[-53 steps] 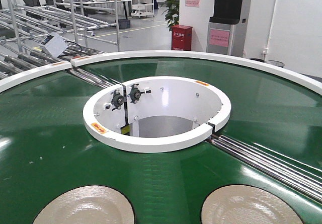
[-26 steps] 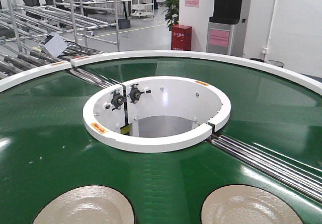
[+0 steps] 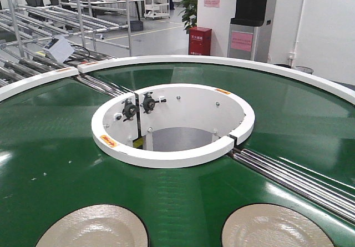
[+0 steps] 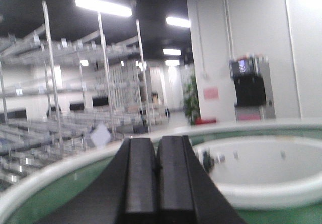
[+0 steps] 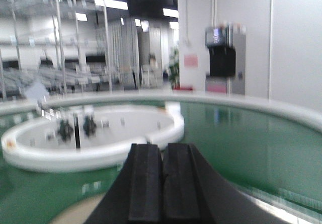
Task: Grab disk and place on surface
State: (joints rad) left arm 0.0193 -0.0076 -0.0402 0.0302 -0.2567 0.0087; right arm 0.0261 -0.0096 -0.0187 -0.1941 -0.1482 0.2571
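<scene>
Two beige disks lie on the green belt at the bottom edge of the front view, the left disk (image 3: 94, 229) and the right disk (image 3: 274, 227), both cut off by the frame. Neither gripper shows in that view. In the left wrist view my left gripper (image 4: 157, 143) is shut with nothing between its black fingers, held above the green belt. My right gripper (image 5: 162, 147) is also shut and empty, and the edge of a disk (image 5: 75, 211) shows below it to the left. The surface is in view.
The green ring conveyor (image 3: 55, 164) has a white inner ring (image 3: 172, 157) around an open well. Steel rollers (image 3: 294, 177) cross the belt at right. Metal racks (image 3: 61, 14), a red box (image 3: 200, 40) and a dispenser (image 3: 249, 14) stand behind.
</scene>
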